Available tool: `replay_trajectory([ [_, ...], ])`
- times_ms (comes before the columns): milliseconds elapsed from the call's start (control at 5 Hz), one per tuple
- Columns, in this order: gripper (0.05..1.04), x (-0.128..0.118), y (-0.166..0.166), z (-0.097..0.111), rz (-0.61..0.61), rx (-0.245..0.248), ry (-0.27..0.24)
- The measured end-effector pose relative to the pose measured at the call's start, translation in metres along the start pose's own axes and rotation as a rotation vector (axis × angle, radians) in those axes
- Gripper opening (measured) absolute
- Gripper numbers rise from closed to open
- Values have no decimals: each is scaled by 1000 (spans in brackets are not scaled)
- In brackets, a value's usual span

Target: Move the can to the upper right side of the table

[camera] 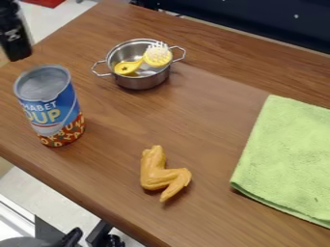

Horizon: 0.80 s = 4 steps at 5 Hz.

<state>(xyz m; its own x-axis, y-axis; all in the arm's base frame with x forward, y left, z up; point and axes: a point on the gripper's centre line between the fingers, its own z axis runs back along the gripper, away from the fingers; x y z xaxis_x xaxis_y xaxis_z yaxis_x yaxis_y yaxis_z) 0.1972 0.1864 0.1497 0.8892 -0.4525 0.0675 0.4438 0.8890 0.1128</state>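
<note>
Can, upright on the desk's left side. Near to far: toy chicken wing; green cloth, right; two-handled metal pot containing a yellow brush; black claw, upper left, whether released or clenched indeterminable.

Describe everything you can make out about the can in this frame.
The can is a tall cylinder with a grey, metallic-looking top inside a raised rim. Its wraparound label is blue above, with pale and yellow lettering, then has a pale curved band, and is orange-red below with scattered pale letter shapes. It stands upright on the brown wood-look table, towards the left of the view, left of and nearer the camera than the metal pot. Only the table appears to touch it.
</note>
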Motion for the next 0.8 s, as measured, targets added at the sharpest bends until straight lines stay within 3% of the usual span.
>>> replay_trajectory([
  [400, 997, -30, -14, -20, -107, 47, 28],
  [800, 997, -36, -31, -44, -178, 55, 76],
])
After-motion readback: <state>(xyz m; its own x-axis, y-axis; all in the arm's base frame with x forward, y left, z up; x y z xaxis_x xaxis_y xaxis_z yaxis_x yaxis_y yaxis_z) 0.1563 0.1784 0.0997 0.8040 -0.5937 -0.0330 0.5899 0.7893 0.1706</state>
